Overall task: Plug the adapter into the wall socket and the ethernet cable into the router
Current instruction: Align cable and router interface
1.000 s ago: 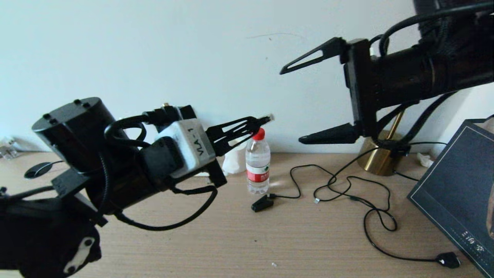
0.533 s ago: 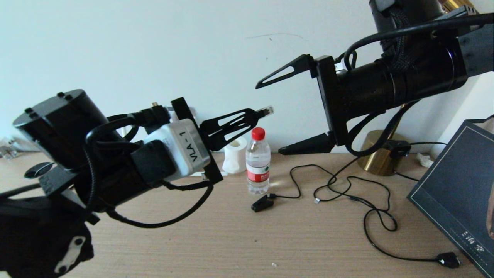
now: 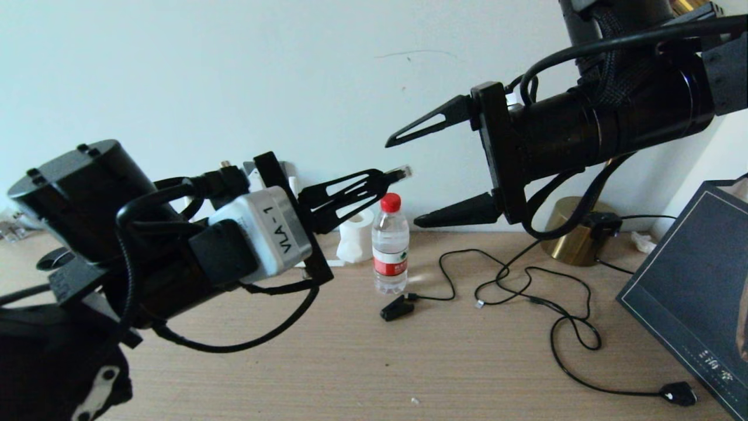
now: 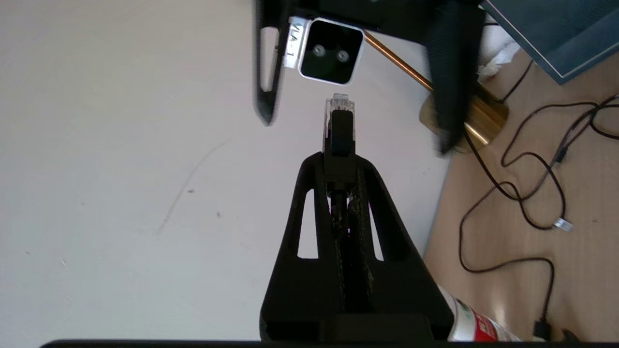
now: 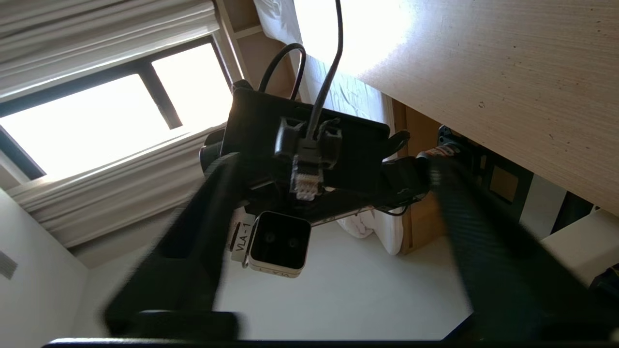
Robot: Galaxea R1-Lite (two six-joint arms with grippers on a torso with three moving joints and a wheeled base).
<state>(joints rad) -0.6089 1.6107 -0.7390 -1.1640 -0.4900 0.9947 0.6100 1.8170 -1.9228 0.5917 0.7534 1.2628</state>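
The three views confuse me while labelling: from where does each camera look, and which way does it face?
Head view: from the robot's head, down at the desk and wall; both arms show, the left claw shut on the ethernet cable.
Left wrist view: behind the left claw, facing the right claw.
Right wrist view: behind the open right claw, facing the left one.
Shared: all three show the cable's plug.

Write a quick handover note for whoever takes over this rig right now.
Left gripper: shut on the ethernet cable, clear plug tip pointing at the right gripper, above the desk.
Right gripper: open, empty, facing the plug tip, fingers either side of it without touching.
Router, adapter and wall socket: not in view.
Done: cable picked up.
Left: both plug-ins; likely a handover first.
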